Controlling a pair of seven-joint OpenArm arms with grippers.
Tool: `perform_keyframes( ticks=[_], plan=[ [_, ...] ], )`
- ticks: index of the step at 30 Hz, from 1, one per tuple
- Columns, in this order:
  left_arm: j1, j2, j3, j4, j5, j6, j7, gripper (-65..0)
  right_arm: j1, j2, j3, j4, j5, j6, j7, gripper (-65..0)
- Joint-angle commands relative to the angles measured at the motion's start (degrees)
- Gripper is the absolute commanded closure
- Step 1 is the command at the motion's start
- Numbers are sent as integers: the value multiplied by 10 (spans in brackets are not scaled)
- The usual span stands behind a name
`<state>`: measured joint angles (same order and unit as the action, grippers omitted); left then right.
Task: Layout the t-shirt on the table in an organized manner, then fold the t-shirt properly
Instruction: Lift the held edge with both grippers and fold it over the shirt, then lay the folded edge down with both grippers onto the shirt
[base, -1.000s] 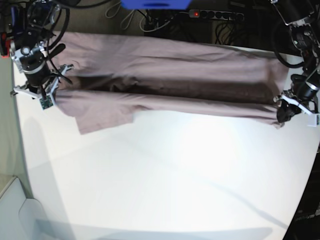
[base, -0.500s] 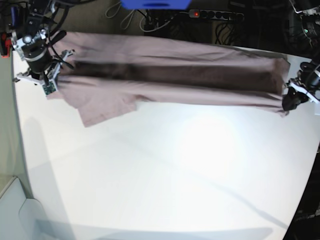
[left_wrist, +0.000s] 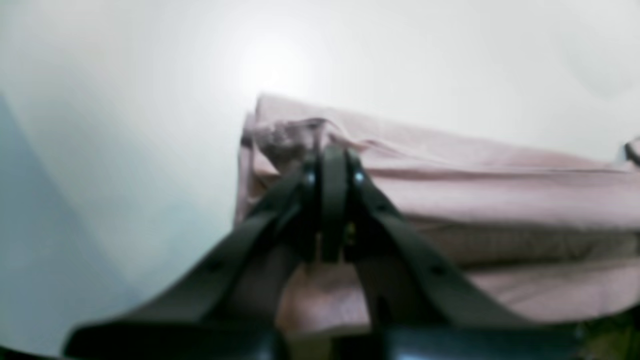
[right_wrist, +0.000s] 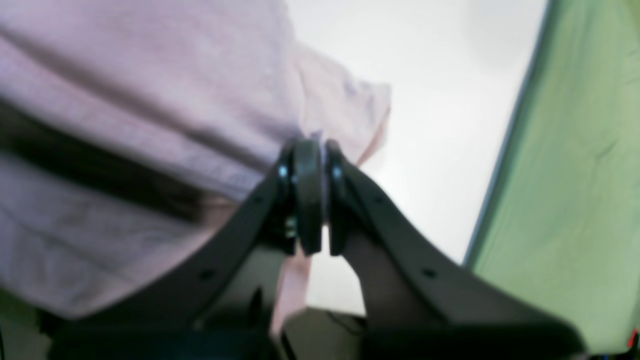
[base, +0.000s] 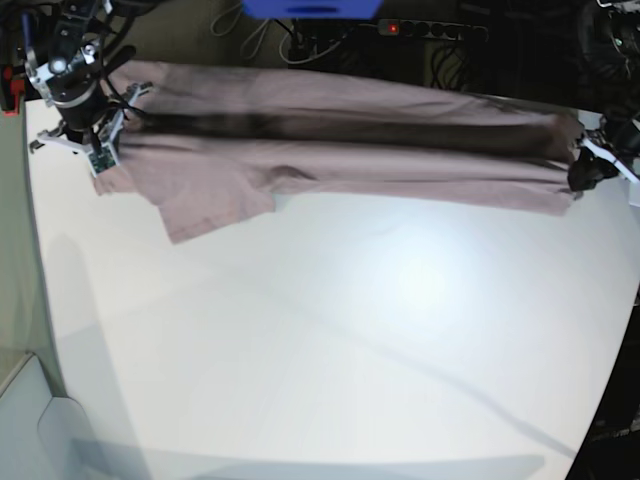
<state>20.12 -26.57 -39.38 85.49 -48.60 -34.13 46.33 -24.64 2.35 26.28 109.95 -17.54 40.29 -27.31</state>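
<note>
Left wrist view: the left gripper (left_wrist: 332, 165) has its dark jaws pressed together on a bunched corner of the t-shirt (left_wrist: 500, 195). The mauve cloth runs off to the right in stacked folds over the white table (left_wrist: 125, 100). The picture is blurred and no print or label can be read.

Right wrist view: the right gripper (right_wrist: 310, 165) is likewise clamped on a pinch of the t-shirt (right_wrist: 140, 85), with a strip of cloth hanging down between the jaws. A short sleeve (right_wrist: 350, 105) sticks out past the fingertips over the table (right_wrist: 440, 100). A green surface (right_wrist: 575, 175) fills the right side. No writing shows here either.

Base view: the t-shirt (base: 350, 135) is stretched in a long band along the far edge of the table (base: 350, 340), held at the far left by the right gripper (base: 100, 150) and at the far right by the left gripper (base: 585, 172). One sleeve (base: 210, 205) lies flat on the table near the left end. Behind the table lie a power strip (base: 430, 30) with a red light and a blue object (base: 310, 8); no lettering is legible.
</note>
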Motion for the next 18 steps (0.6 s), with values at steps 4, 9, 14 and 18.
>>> perform_keyframes(
  ticks=[4,9,14,18],
  plan=[
    [-5,-13,-1,4,22,0,-19,-2,-2,-15,1,8,2,-3,5,0],
    [-14,15,-1,-18,71,0,-19,-2,-7,-19,-11,7,2,-3,5,0],
    [-36,23,0,-61,120,0,-19,-2,-22,-13,-32,-3,1,-3,5,0],
    [-47,32,0,-91,126,0,-19,-3,-28,-2,-46,-27,1,-3,5,0]
  ],
)
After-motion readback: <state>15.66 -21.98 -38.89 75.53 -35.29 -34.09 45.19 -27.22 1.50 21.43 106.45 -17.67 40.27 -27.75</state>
